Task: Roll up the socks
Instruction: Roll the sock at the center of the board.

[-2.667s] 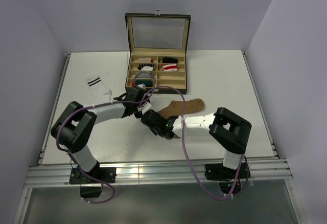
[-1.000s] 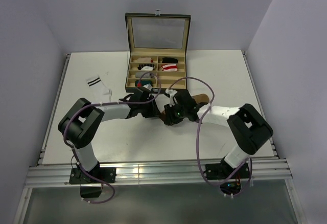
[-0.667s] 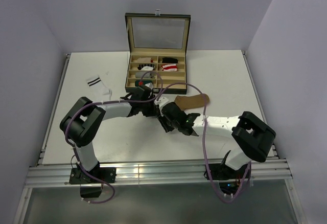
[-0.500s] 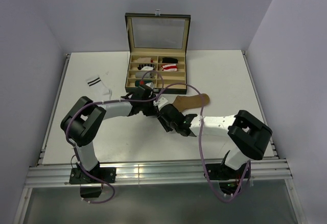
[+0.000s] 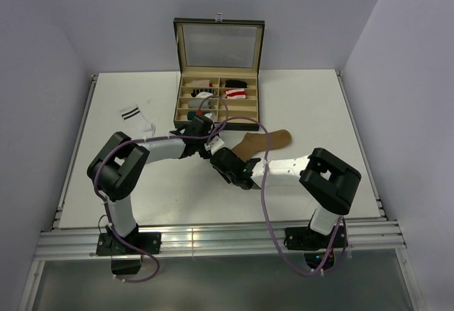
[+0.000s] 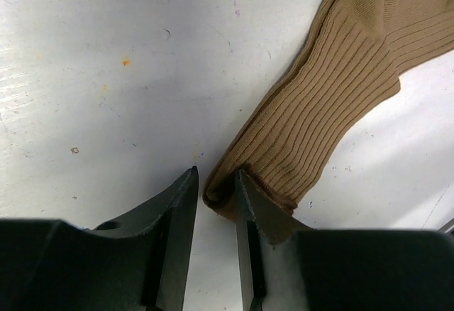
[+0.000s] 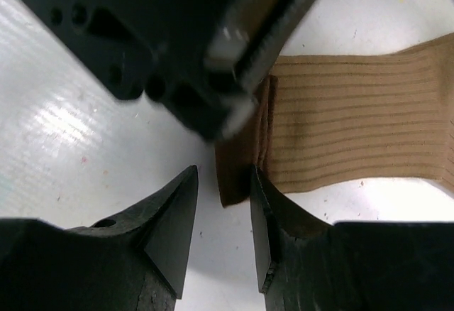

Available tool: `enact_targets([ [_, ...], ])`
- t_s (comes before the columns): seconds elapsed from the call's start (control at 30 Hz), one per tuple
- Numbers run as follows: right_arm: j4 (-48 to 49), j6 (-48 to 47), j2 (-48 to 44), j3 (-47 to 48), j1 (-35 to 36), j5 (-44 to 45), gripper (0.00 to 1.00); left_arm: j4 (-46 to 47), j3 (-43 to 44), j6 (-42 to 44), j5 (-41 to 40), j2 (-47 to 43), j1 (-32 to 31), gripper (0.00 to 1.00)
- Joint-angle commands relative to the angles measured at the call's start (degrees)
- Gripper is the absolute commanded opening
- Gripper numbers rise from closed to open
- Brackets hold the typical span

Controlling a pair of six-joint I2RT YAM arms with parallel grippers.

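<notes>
Left gripper: my fingertips stood close together, with the folded cuff edge of the tan sock between them. The fabric filled nearly the whole gap, but I noted it as not clamped on the cuff. Only a thin sliver of table showed by the left finger.

Right gripper: the fingers straddled the same cuff corner from the near side. The fabric lay against the right finger, while bare table showed between the fabric and the left finger. I logged these fingers as parted, not pinching. The black body of my left gripper filled the upper left of the right wrist view, just over the cuff.

Tan sock: it lay flat on the table, ribbed, with its cuff toward the two grippers. The foot ran away to the right and ended near the front right corner of the box.

White sock: two dark cuff stripes. It lay on the table left of the box, well apart from both grippers.

Box: it stood at the far middle of the table with its lid raised. A red-and-white striped sock sat in a right-hand compartment. I could not make out its pattern any further.
</notes>
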Motion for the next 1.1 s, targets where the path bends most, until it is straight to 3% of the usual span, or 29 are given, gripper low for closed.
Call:
enact_targets([
  [0.0, -1.99, 0.04, 2.88, 3.68, 0.75, 2.32, 0.42, -4.59, 0.30, 2.45, -1.48, 1.47, -0.14, 0.34],
  [0.3, -10.16, 4.07, 7.19, 8.25, 1.28, 1.10, 0.34, -5.03, 0.21, 2.71, -1.13, 0.59, 0.56, 0.34],
  [0.4, -13.77, 5.57, 9.83, 10.53, 1.28, 0.14, 0.14, -5.03, 0.04, 2.54, -0.87, -0.19, 1.26, 0.35],
  [0.53, -14.83, 5.32, 11.15, 10.90, 0.84, -3.99, 0.00, -4.51, -0.58, 1.66, -0.43, -2.30, 2.40, 0.40],
  [0.63, -13.51, 4.79, 8.87, 9.84, -0.38, -10.66, 0.00, -3.54, -1.98, 0.43, -0.86, -4.14, 3.19, 0.47],
  [0.83, -10.18, 6.19, 4.56, 7.91, -8.81, -34.65, 0.00, 0.24, -6.99, -3.96, -3.23, -9.50, 4.78, 0.65],
  [1.0, -4.56, 11.10, 6.31, 5.45, -17.16, -56.07, 0.00, 1.73, -11.55, -7.92, -5.08, -14.87, 5.66, 0.71],
  [1.07, -0.88, 14.17, 7.98, 4.57, -20.42, -60.32, 0.00, 3.84, -12.35, -8.54, -4.73, -16.80, 5.66, 0.72],
])
